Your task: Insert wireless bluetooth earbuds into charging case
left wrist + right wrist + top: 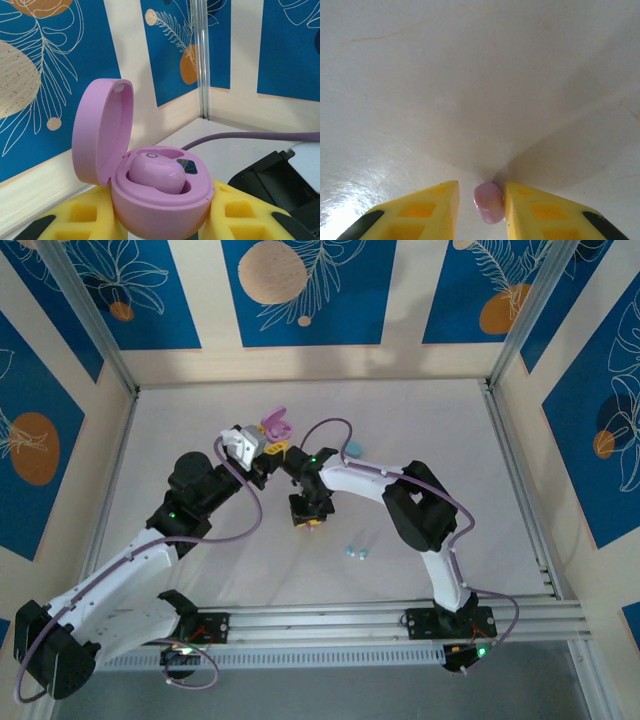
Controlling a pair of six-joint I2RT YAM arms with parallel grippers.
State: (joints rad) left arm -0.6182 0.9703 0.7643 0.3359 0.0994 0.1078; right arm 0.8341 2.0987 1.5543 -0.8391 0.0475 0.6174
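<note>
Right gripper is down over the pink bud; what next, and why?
Probably close the right gripper fully on the pink earbud: it lies between the fingers with a gap on one side, and the open pink case has one free socket.

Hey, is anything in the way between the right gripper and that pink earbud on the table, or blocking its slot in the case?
Nothing visible. The pink earbud lies on bare table between the right gripper's fingers. The open pink case in the left gripper has one bud seated; the slot beside it looks empty.
</note>
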